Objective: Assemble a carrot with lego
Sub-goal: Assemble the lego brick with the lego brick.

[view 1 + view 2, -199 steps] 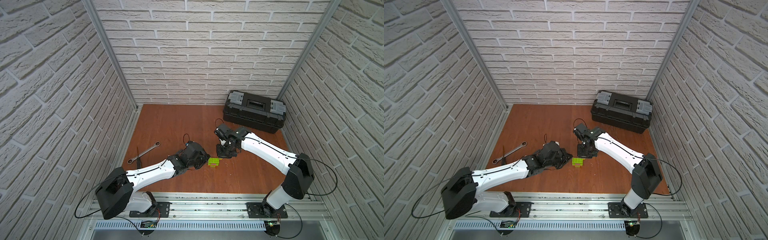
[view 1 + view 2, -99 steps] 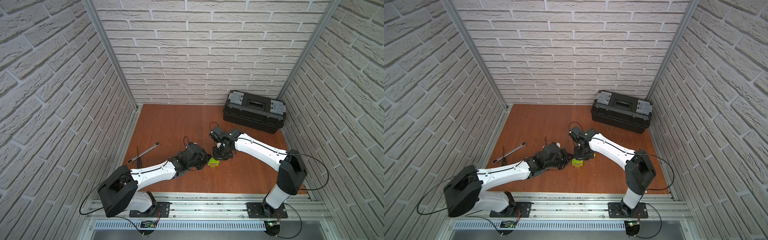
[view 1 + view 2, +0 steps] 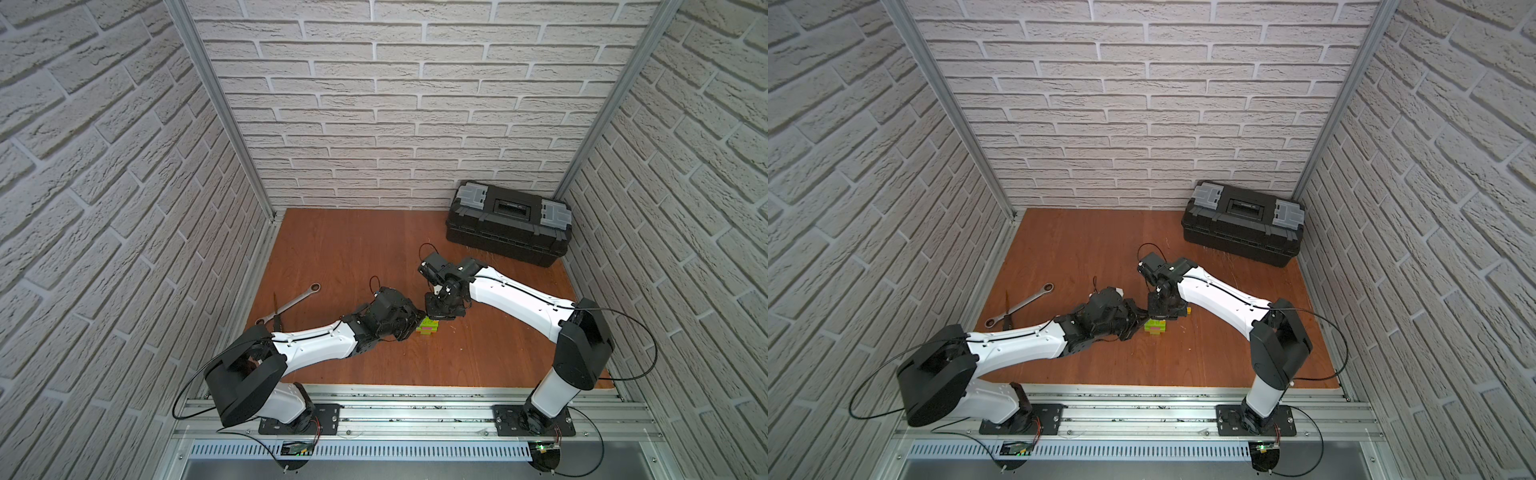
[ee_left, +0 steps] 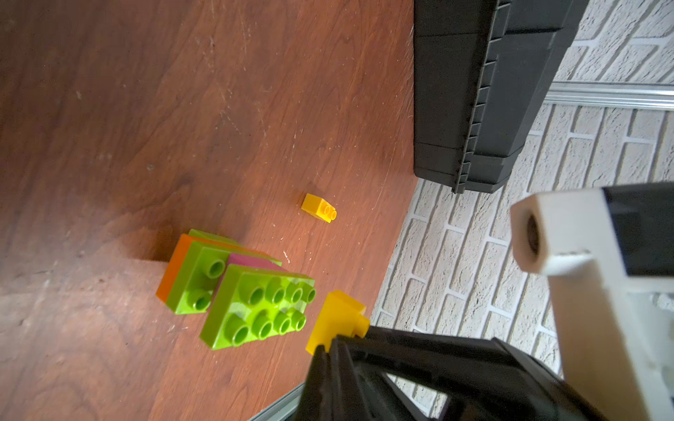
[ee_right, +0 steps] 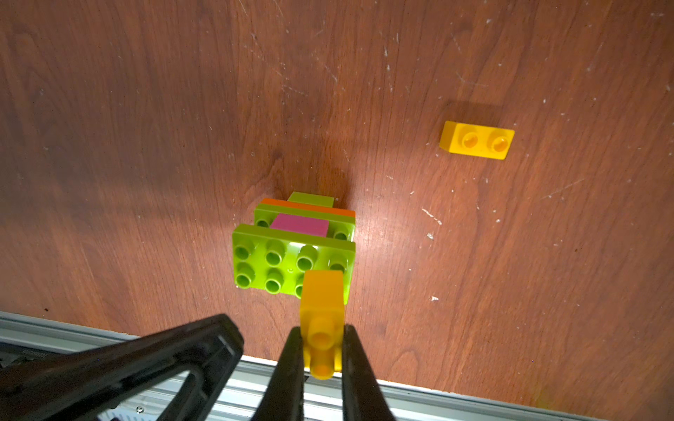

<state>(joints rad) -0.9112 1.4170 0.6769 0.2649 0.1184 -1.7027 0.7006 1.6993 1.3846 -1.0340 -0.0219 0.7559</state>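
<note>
Right claw (image 5: 321,342) moved above carrot (image 5: 270,255), gripping yellow brick (image 5: 322,295).

Both top views are bright and evenly lit from overhead, sharp at the centre, with the wall lines bowing toward the edges and only soft shadows under the arms on the surface (image 3: 353,249). In the right wrist view warm light leaves a small glare spot on the carrot (image 5: 293,251) and a dark shadow just beyond it, while the right pincer (image 5: 321,350) and its yellow brick (image 5: 322,302) blur near the lens. The left wrist view is fairly bright and sharp, soft only on the near gripper parts at the bottom right.
</note>
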